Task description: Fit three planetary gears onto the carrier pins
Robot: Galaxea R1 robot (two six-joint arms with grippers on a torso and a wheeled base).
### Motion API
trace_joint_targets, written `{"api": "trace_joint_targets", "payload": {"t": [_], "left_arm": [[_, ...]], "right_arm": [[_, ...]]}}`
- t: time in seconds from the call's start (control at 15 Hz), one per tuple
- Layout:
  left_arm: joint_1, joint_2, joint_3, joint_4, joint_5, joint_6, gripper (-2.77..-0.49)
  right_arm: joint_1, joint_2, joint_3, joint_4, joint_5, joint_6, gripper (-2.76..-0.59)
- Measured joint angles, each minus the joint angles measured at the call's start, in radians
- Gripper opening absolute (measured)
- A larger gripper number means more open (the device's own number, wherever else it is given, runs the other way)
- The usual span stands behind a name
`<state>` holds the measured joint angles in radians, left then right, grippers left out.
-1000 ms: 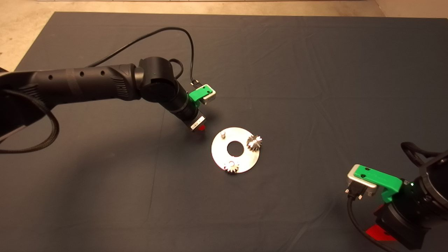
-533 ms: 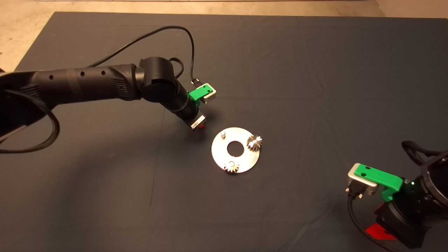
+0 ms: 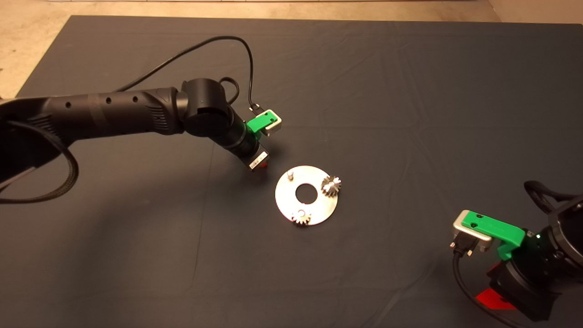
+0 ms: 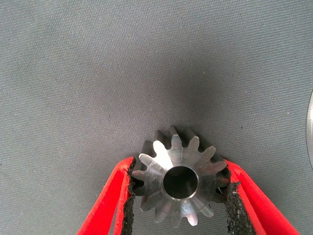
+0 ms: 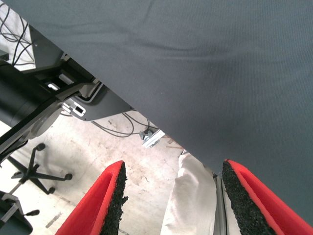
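Head view hides L gripper tips; wrist view shows third gear clamped btwn its pads, just beside disc. Two gears on pins, one pin bare. R gripper parked lower right, part open.

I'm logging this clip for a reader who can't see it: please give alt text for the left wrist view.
A small, silver toothed metal gear with a round centre hole is clamped between the left hand's two red fingers with black pads, above a dark grey woven mat. A sliver of the shiny metal disc's edge shows to one side.
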<state>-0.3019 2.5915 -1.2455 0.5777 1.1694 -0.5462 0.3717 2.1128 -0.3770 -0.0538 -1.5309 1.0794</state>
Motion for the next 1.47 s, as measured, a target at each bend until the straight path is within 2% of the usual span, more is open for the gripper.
{"api": "trace_joint_targets", "payload": {"t": [0.47, 1.13, 1.33, 1.47], "left_arm": [[0.005, -0.001, 0.003, 0.013, -0.002, 0.001, -2.31], [0.005, 0.000, 0.004, 0.014, 0.001, 0.000, -2.46], [0.003, 0.004, 0.009, 0.018, 0.022, 0.000, -2.50], [0.002, 0.008, 0.012, 0.019, 0.045, 0.001, -2.53]], "right_arm": [[0.006, -0.001, 0.000, 0.000, 0.000, 0.000, -1.91], [0.006, -0.001, 0.000, 0.000, 0.000, 0.000, -1.91], [0.006, -0.001, 0.000, 0.000, 0.000, 0.000, -1.91], [0.010, -0.001, 0.000, 0.000, 0.000, 0.000, -1.91]]}}
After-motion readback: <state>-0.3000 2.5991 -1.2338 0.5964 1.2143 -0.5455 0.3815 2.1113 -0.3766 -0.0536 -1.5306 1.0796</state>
